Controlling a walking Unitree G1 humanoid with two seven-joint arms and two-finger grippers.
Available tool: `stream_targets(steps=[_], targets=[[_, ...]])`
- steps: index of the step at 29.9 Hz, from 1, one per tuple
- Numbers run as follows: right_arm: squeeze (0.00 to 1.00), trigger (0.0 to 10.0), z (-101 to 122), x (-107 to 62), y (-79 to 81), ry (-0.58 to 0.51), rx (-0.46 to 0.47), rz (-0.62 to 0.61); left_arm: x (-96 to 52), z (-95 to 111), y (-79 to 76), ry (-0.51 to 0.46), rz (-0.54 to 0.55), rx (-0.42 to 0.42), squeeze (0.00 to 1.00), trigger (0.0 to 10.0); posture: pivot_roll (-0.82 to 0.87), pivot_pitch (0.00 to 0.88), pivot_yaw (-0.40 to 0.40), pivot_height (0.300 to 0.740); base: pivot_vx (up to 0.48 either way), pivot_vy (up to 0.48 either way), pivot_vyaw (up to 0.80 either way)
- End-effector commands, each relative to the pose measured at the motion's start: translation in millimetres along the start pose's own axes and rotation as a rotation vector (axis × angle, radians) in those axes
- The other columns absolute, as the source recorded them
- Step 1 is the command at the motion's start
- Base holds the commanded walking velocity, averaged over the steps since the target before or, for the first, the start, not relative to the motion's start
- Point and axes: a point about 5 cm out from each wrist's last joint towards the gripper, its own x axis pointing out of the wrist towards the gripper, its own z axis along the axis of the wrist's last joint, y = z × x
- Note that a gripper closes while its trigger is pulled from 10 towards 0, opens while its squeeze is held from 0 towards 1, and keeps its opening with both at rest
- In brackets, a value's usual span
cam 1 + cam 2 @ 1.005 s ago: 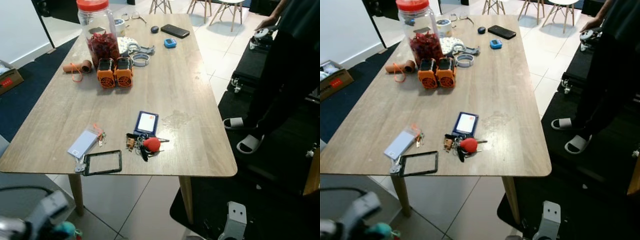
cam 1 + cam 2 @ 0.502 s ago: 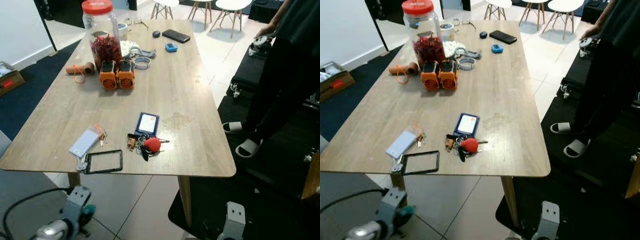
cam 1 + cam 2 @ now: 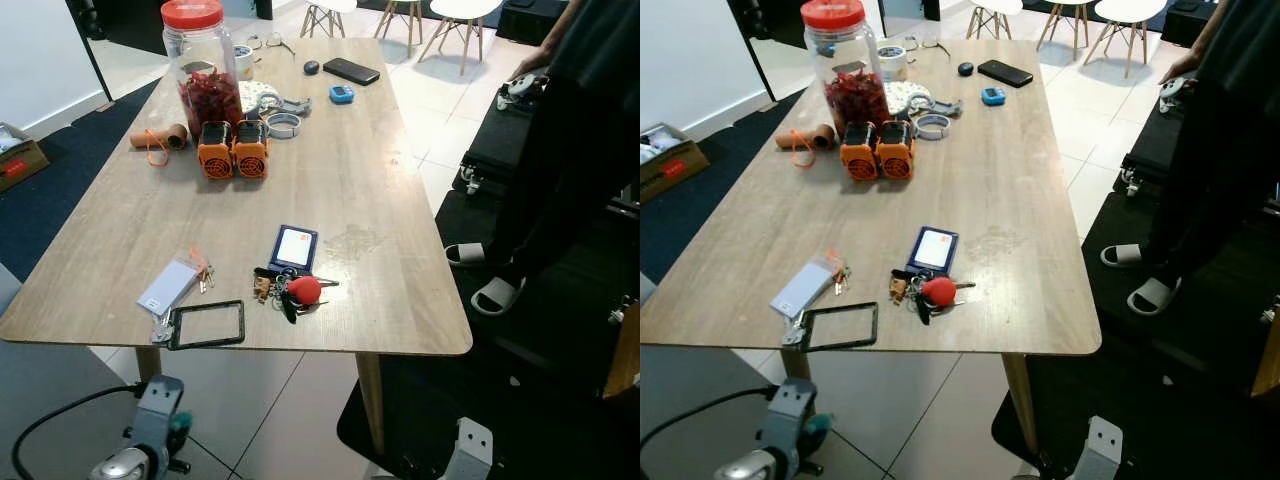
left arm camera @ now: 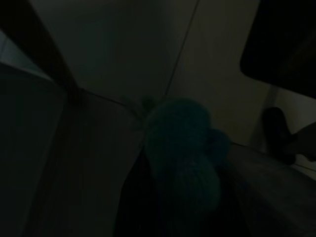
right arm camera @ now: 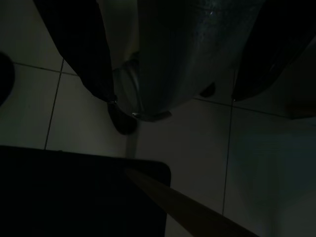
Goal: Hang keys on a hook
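Keys on a ring with a round red fob (image 3: 297,289) lie near the front edge of the long wooden tabletop (image 3: 360,190), just below a blue card holder with a white card (image 3: 293,246). Both arms hang under that edge, well apart from the keys: the left gripper (image 3: 150,435) by the near table leg, the right gripper (image 3: 465,450) over the dark floor mat; whether either pair of fingers is spread or pressed together cannot be told. Left of the keys rest a clear badge sleeve (image 3: 170,285) and a black rectangular frame (image 3: 205,325). Further back stand a red-lidded jar (image 3: 203,65) and two orange blocks (image 3: 232,149). A person in dark clothing (image 3: 570,150) stands at the right.
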Motion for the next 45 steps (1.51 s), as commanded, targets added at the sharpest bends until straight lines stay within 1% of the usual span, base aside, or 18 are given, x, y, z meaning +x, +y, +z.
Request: stream_targets(steps=[1,8,10,11,13,14,15,18,19,21,22,24,25,28,30,33,39,45], targets=[[0.0,10.0,-10.0,-2.2,0.3,0.031,0.002,-0.004,2.8,0.2,-7.1,0.004,-0.015,0.013,0.0,10.0,0.04,0.045,0.041,0.74,0.0,0.0,0.0],[0.0,10.0,-8.4,-2.0,-0.2,0.02,0.008,-0.015,5.8,-1.2,-13.6,0.033,-0.017,0.03,0.0,10.0,0.04,0.044,0.049,0.74,0.0,0.0,0.0],[0.0,10.0,-0.2,-2.2,-4.5,-0.045,-0.008,-0.05,6.3,-1.8,-15.2,0.037,-0.018,0.038,0.0,10.0,0.04,0.044,0.048,0.74,0.0,0.0,0.0],[0.0,10.0,-0.2,-2.2,-4.5,-0.045,-0.008,-0.05,6.3,-1.8,-15.2,0.037,-0.018,0.038,0.0,10.0,0.04,0.044,0.048,0.74,0.0,0.0,0.0],[0.0,10.0,11.4,-4.8,-20.4,-0.137,0.086,-0.161,6.5,-2.5,-15.9,0.042,-0.017,0.04,0.0,10.0,0.05,0.046,0.05,0.74,0.0,0.0,0.0],[0.0,10.0,11.4,-4.8,-20.4,-0.137,0.086,-0.161,6.5,-2.5,-15.9,0.042,-0.017,0.04,0.0,10.0,0.05,0.046,0.05,0.74,0.0,0.0,0.0],[0.0,10.0,14.8,-6.3,-27.4,-0.166,0.128,-0.205,6.5,-2.9,-16.0,0.045,-0.015,0.04,0.0,10.0,0.05,0.046,0.05,0.74,0.0,0.0,0.0],[0.0,10.0,17.2,-8.4,-35.2,-0.187,0.159,-0.253,6.5,-3.3,-16.3,0.048,-0.015,0.043,0.0,10.0,0.05,0.046,0.05,0.74,0.0,0.0,0.0],[0.0,10.0,17.4,-10.5,-44.5,-0.184,0.196,-0.284,7.0,-2.7,-17.4,0.047,-0.021,0.046,0.0,10.0,0.05,0.044,0.048,0.74,0.0,0.0,0.0],[0.0,10.0,17.4,-10.5,-44.5,-0.184,0.196,-0.284,7.0,-2.7,-17.4,0.047,-0.021,0.046,0.0,10.0,0.05,0.044,0.048,0.74,0.0,0.0,0.0],[0.0,10.0,16.2,-9.8,-43.2,-0.167,0.203,-0.253,7.3,-2.1,-17.9,0.043,-0.023,0.044,0.0,10.0,0.04,0.041,0.047,0.74,0.0,0.0,0.0],[0.0,10.0,14.4,-6.7,-32.2,-0.133,0.136,-0.148,7.5,-1.9,-18.7,0.038,-0.02,0.04,0.0,10.0,0.05,0.035,0.044,0.74,0.0,0.0,0.0],[0.0,10.0,13.8,-5.9,-29.2,-0.126,0.136,-0.128,7.5,-2.8,-19.0,0.042,-0.015,0.034,0.0,10.0,0.05,0.03,0.043,0.74,0.0,0.0,0.0],[0.0,10.0,13.1,-4.6,-25.3,-0.119,0.152,-0.114,7.5,-4.0,-19.4,0.049,-0.011,0.039,0.0,10.0,0.04,0.021,0.043,0.74,0.0,0.0,0.0],[0.0,10.0,12.4,-2.8,-18.2,-0.106,0.133,-0.087,7.6,-4.5,-20.3,0.053,-0.012,0.059,0.0,10.0,0.04,0.021,0.043,0.74,0.0,0.0,0.0],[0.0,10.0,8.8,-0.9,-8.2,-0.077,0.069,-0.054,7.8,-5.1,-21.6,0.051,-0.015,0.045,0.0,10.0,0.04,0.013,0.043,0.74,0.0,0.0,0.0],[0.0,10.0,0.6,-0.7,-1.3,-0.025,-0.02,-0.021,8.0,-5.9,-23.1,0.051,-0.015,0.044,0.0,10.0,0.04,0.01,0.044,0.74,0.0,0.0,0.0],[0.0,10.0,-2.5,-0.9,-0.6,-0.008,0.006,-0.019,8.9,-3.7,-21.8,0.047,0.01,0.016,0.0,10.0,0.04,0.007,0.043,0.74,0.0,0.0,0.0]])
